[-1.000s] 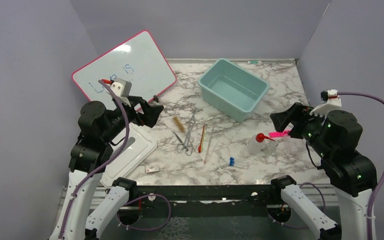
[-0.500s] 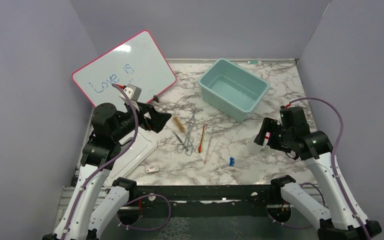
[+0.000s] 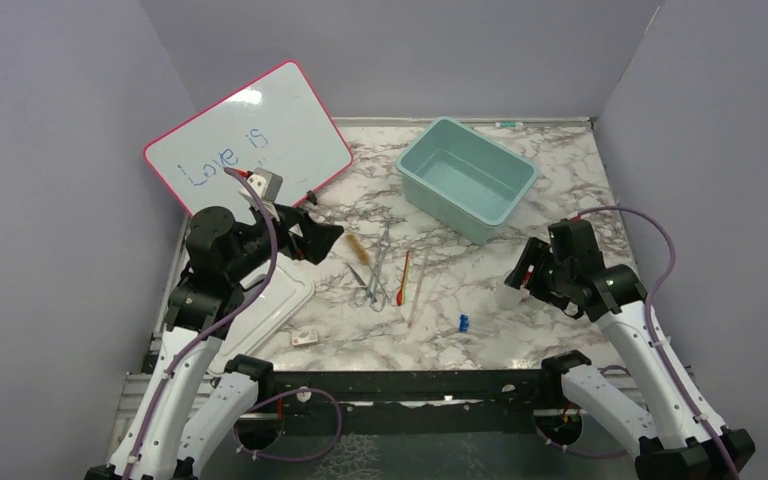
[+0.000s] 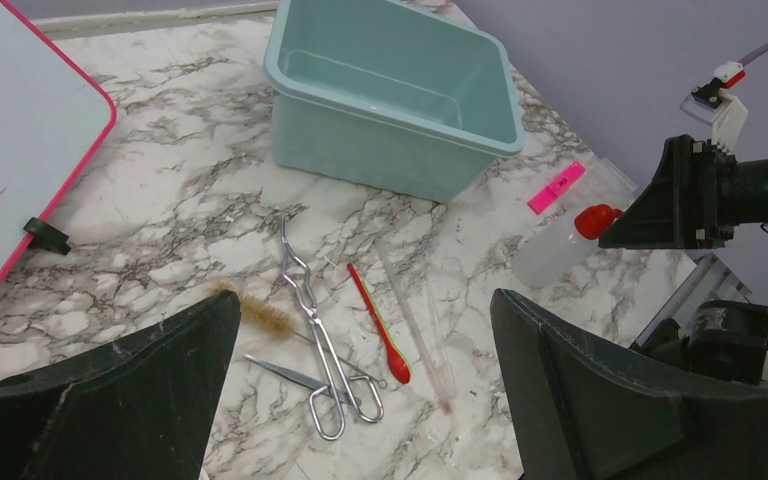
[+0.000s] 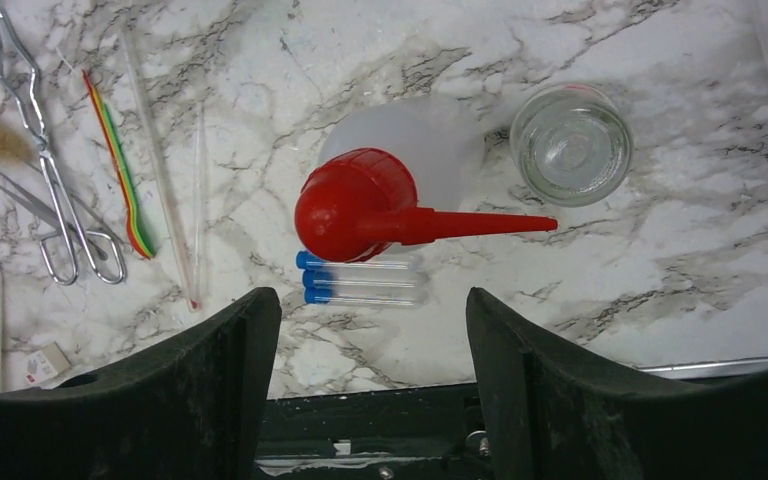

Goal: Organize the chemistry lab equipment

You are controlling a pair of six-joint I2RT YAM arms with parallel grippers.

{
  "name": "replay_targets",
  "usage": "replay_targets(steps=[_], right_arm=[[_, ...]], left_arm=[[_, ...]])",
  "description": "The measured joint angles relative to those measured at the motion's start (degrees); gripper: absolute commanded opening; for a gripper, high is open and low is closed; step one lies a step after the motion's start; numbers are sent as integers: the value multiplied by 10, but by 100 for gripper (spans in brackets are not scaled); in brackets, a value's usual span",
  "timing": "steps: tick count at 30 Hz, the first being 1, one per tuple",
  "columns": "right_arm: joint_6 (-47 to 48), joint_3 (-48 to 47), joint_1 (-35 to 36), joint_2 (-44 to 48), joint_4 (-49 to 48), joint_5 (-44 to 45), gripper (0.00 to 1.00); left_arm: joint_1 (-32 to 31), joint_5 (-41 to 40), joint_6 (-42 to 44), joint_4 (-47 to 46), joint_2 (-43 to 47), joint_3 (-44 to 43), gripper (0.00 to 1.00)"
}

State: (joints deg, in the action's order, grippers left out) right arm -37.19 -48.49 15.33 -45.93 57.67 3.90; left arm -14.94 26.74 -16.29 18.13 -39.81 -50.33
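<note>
Hovering straight above the squeeze bottle (image 5: 380,190), the right gripper (image 5: 370,305) spreads its fingers wide with nothing held, likely lining up to take the soft, translucent body beneath the glossy red nozzle cap. The bottle stands upright on the veined marble table (image 5: 660,250), beside a small glass jar (image 5: 570,143) and blue-capped tubes (image 5: 360,278). The left gripper (image 4: 365,295), wider still and empty, faces the steel forceps (image 4: 310,320), bristly brown brush (image 4: 260,312), thin red stick (image 4: 378,325) and clear rod (image 4: 415,320) lying near the smooth teal bin (image 4: 390,120).
</note>
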Motion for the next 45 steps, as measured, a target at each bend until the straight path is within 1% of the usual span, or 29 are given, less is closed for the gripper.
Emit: replay_targets(steps=[3, 8, 10, 15, 17, 20, 21, 23, 26, 28, 30, 34, 36, 38, 45], right_arm=[[-14, 19, 0, -5, -18, 4, 74], [-20, 21, 0, -29, -56, 18, 74], [-19, 21, 0, -44, -69, 26, 72], [-16, 21, 0, -73, -90, 45, 61], [-10, 20, 0, -79, -98, 50, 53], [2, 17, 0, -88, -105, 54, 47], [7, 16, 0, -90, -106, 55, 46], [15, 13, 0, -94, -108, 56, 47], [25, 11, 0, -97, -110, 57, 56], [31, 11, 0, -98, -109, 57, 57], [37, 10, 0, -103, -109, 58, 49], [48, 3, 1, -111, -107, 65, 30], [52, -4, 1, -112, -104, 67, 23], [57, -11, 2, -113, -98, 70, 20], [74, -61, 5, -114, -71, 82, 20]], left_arm=[[0, -2, -2, -1, -3, 2, 99], [0, -3, -4, -3, -12, 2, 99], [0, -4, -4, -3, -12, 2, 99], [0, -7, -4, -6, -12, 4, 99], [0, -8, -4, -8, -12, 7, 99], [0, -12, -4, -8, -12, 10, 99], [0, -14, -4, -9, -12, 11, 99], [0, -17, -4, -9, -12, 13, 99], [0, -21, -4, -9, -12, 14, 99], [0, -22, -4, -9, -12, 14, 99], [0, -24, -4, -9, -12, 15, 99], [0, -28, -4, -9, -12, 17, 99], [0, -30, -4, -9, -12, 18, 99], [0, -32, -4, -9, -12, 19, 99], [0, -33, -12, -9, -14, 21, 99]])
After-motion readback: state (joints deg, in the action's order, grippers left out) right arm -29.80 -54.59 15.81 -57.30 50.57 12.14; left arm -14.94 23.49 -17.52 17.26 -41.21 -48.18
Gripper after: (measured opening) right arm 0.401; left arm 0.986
